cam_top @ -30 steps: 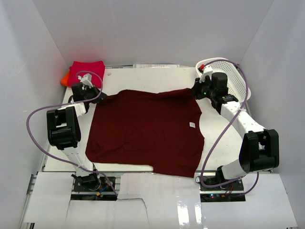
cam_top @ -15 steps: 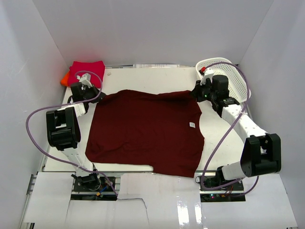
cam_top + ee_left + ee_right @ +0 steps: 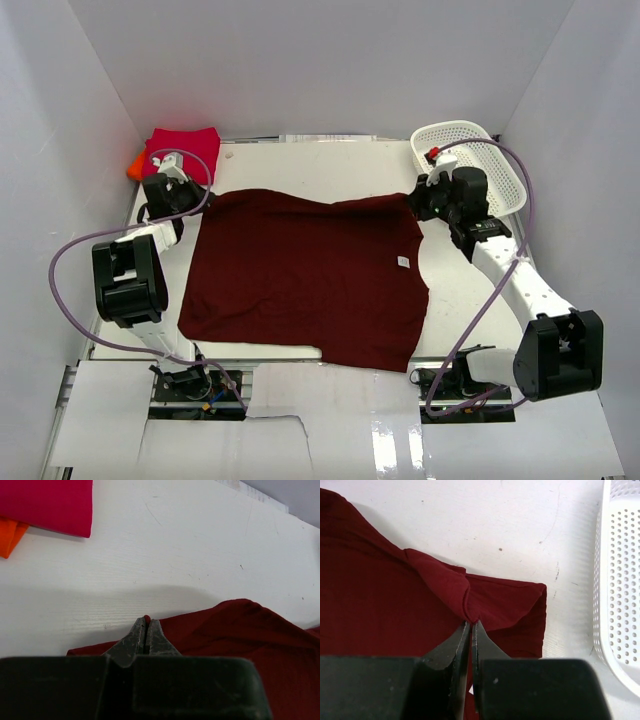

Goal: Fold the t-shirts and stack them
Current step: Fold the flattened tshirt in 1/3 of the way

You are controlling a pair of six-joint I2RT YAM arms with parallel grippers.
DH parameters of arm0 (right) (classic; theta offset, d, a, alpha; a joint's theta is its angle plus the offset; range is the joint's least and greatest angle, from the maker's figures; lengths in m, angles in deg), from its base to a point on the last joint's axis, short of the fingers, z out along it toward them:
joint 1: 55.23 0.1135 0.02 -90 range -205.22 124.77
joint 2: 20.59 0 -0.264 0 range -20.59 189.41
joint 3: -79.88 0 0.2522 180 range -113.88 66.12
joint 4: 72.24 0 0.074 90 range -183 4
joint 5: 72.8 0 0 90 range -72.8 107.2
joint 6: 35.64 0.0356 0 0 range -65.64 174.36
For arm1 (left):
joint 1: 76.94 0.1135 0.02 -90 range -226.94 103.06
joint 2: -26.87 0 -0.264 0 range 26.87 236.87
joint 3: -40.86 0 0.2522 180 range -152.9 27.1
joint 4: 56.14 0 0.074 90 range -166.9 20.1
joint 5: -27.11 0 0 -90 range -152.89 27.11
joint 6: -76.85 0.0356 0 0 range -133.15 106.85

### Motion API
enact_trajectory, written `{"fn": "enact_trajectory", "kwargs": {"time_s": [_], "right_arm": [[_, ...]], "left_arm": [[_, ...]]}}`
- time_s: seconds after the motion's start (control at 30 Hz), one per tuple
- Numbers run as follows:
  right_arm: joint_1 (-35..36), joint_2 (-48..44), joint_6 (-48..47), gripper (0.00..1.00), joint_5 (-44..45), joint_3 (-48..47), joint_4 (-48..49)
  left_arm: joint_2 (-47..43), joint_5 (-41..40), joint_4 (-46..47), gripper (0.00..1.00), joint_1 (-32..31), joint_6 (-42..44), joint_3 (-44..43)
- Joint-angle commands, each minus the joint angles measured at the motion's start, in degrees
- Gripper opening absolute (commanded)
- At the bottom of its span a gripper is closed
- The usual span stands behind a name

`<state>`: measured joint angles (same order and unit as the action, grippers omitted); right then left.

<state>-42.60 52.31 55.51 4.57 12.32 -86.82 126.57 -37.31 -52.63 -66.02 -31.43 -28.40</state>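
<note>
On the white surface lie three t-shirts and one basket. One maroon shirt is spread flat across the middle, its hem reaching the near edge, with a small white label showing on its right half. One crimson shirt sits folded at the far-left corner, and one orange shirt peeks out from under its left side. A single white mesh basket stands at the far-right corner, well apart from the folded pair.

Two grippers are at work, one on each far corner of the maroon shirt. The left gripper is clamped tight, its tips pinching a small nub of maroon cloth at the far-left edge of that shirt. The right gripper is likewise closed down on a bunched fold of the same shirt at its far-right corner, just beside the basket's rim.
</note>
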Motion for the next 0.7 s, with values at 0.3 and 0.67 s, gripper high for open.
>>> {"fn": "enact_trajectory", "kwargs": {"time_s": [0.3, 0.67], "right_arm": [[1.96, -4.70, 0.52, 0.08, 3.48, 3.79, -3.30], [2.93, -5.84, 2.10, 0.08, 5.59, 6.69, -5.16]], "left_arm": [[-5.13, -5.98, 0.48, 0.00, 0.95, -2.01, 3.03], [-2.84, -7.83, -4.36, 0.00, 1.91, -3.25, 2.16]]}}
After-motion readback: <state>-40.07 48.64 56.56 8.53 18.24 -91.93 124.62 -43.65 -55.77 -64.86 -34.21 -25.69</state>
